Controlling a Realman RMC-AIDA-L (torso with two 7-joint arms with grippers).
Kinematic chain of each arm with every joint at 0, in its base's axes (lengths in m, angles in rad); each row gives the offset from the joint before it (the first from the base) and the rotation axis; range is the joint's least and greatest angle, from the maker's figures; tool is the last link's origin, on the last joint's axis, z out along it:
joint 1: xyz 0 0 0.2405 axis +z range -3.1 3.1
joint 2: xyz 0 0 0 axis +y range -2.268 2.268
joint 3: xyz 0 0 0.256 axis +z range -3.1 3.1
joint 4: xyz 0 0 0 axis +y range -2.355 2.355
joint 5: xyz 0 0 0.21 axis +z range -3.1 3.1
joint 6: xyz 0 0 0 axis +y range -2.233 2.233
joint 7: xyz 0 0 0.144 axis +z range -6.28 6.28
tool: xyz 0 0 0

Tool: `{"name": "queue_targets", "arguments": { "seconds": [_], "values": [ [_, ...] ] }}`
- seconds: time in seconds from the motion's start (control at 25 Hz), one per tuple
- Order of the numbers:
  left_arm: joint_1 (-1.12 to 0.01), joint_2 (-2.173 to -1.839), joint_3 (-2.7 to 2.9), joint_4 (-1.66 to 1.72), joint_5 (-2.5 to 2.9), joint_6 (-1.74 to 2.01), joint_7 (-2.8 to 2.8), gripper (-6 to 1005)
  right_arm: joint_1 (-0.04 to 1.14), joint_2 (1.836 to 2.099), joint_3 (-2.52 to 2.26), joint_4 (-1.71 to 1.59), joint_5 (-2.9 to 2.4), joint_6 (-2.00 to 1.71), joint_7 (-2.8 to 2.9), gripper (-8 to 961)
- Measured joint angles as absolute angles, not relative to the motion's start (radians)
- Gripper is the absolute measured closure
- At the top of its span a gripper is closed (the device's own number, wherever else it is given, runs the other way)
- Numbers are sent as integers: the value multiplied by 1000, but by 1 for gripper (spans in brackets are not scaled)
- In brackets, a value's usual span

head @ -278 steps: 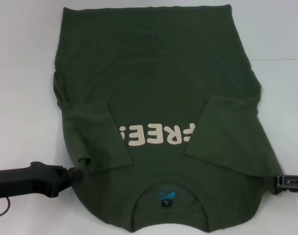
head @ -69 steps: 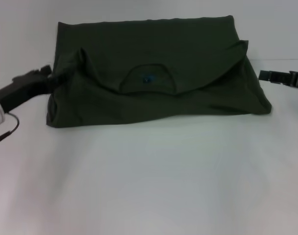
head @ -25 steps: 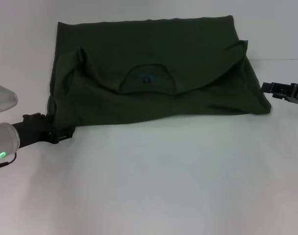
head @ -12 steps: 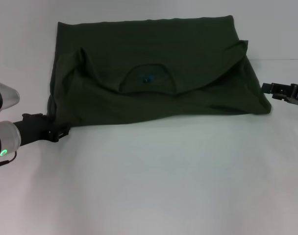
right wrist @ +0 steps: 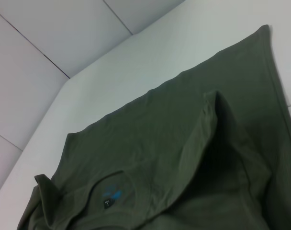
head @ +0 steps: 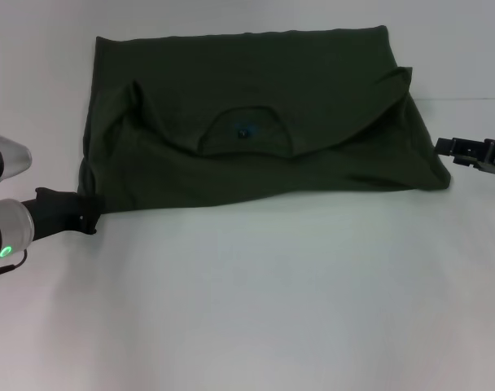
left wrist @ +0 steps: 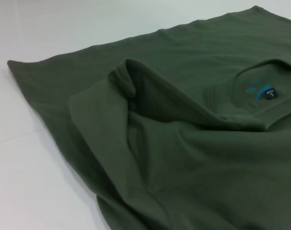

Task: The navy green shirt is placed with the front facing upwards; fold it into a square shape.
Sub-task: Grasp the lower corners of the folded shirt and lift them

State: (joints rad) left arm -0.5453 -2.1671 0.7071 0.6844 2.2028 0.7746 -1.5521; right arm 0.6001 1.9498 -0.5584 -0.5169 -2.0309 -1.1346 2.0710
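Now left end effector [head: 91, 217] nearer shirt [head: 256, 122] corner than 1 s ago, opening unclear; right end effector [head: 444, 147] unchanged, opening unclear.

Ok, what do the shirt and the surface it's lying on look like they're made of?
The dark green shirt looks like soft matte knit, probably cotton jersey: it drapes in rounded folds, has no sheen, and the neck band is ribbed. The table looks like a smooth, hard white surface, perhaps laminate or painted board, with a faint seam in the left wrist view; the exact material is unclear.
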Motion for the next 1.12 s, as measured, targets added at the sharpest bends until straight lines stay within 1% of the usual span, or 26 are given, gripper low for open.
{"name": "queue_targets", "arguments": {
  "seconds": [0.28,0.56,0.8,1.04,1.12],
  "values": [
    [-547,-2166,717,685,2203,777,-1553,980,596,1945,-566,-517,-2040,-1131,2071,370],
    [-514,-2166,718,759,2203,879,-1587,999,623,1943,-572,-520,-2189,-1095,2133,371],
    [-495,-2163,718,797,2203,929,-1607,998,641,1972,-576,-527,-2242,-1031,2140,372],
    [-495,-2163,718,799,2203,925,-1608,999,670,1988,-620,-516,-2243,-900,2138,372],
    [-497,-2163,718,799,2203,923,-1608,1000,683,2002,-651,-513,-2243,-856,2138,373]
  ]
}}
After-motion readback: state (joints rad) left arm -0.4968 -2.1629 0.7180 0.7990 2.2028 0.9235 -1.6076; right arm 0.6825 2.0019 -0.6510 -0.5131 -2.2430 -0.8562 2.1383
